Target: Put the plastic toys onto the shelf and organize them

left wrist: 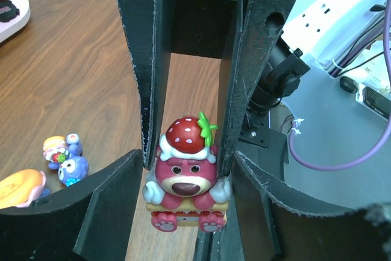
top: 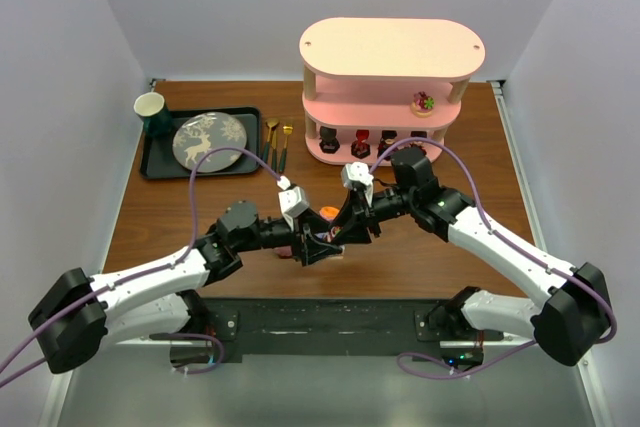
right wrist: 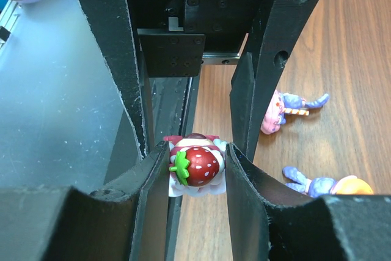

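Facing each other at 7 o'clock of the shelf point(top: 390, 47), the right gripper point(right wrist: 197, 169) is clamped on a strawberry-capped pink bear point(left wrist: 183, 175). The left gripper point(left wrist: 188, 157) flanks the same bear closely, though I cannot tell whether its jaws press it.

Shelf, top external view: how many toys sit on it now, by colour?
Dark black/red figurines: 4, bottom tier
Pink/red figurine: 1, middle tier
Total: 5
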Available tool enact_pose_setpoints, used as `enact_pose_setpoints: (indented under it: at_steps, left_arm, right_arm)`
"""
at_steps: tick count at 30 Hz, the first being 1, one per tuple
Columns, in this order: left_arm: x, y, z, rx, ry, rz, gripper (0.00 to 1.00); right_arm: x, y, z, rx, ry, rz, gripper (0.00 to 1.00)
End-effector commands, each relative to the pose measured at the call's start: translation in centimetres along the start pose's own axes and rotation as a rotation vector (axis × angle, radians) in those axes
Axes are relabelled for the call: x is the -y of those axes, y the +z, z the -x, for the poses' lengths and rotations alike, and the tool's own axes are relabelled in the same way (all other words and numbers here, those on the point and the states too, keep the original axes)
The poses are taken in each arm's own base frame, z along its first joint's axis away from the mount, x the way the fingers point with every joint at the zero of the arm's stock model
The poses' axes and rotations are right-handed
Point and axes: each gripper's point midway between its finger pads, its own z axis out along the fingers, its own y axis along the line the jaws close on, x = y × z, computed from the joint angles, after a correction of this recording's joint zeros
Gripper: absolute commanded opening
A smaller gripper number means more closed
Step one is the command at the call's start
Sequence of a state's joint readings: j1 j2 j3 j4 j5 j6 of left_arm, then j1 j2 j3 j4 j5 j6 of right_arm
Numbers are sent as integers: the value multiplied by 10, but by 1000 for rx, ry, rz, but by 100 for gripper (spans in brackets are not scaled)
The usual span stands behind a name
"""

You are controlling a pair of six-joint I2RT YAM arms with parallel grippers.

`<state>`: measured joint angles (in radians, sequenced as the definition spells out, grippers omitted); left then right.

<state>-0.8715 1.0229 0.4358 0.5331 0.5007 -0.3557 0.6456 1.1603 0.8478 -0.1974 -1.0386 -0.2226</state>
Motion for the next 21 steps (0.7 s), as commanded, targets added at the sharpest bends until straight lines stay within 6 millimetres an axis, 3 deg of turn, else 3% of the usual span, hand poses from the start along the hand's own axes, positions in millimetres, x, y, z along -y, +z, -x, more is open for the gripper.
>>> enact_pose_setpoints:
  at_steps: [1,15,21]
  left_arm:
    - [1,4,18,31,41,-6,64]
    - [-1,11,-5,-75,75,6,64]
    - [0,14,-4,-83,82,6,41]
  right_arm:
    - [-2,-1,20,22,-61,6,0]
    - [-1,-1,22,24,-65,-4,0]
    - [0,-1,21,23,-62,-8,0]
